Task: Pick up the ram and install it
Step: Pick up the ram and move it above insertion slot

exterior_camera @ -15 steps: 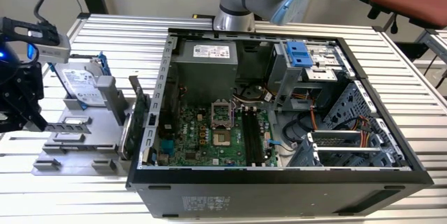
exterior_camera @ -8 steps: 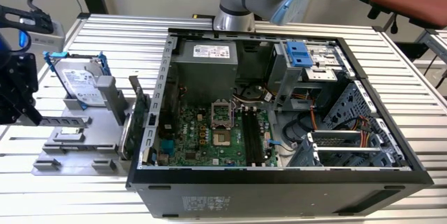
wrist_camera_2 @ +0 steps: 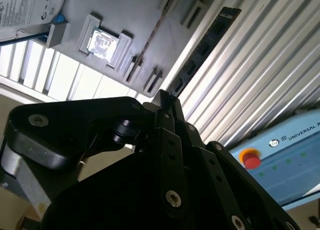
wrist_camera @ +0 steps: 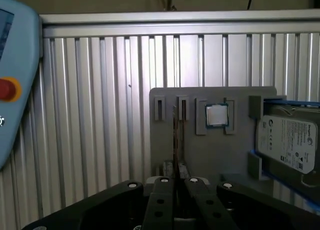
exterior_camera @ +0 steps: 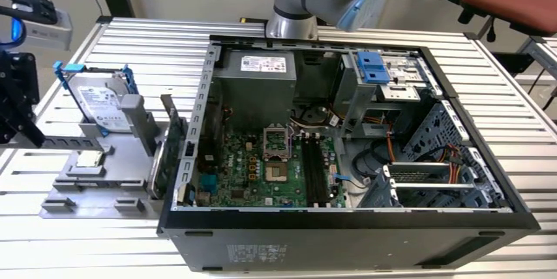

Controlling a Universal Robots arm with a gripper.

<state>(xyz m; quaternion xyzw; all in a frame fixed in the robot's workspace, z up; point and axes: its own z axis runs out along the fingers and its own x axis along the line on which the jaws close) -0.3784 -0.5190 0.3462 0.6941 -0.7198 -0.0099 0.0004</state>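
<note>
Dark ram (wrist_camera_2: 207,45) juts lengthwise from the end effector (wrist_camera: 176,181) clamped on it; motherboard slots (exterior_camera: 315,168) lie to the exterior view's right.

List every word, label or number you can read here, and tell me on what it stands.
Hard drive: white label, print too small to read.
Power supply: white label, too small to read.
Computer case: sticker on the outer wall, too small to read.
Teach pendant: maker's logo and lettering, cut off at the edge.
</note>
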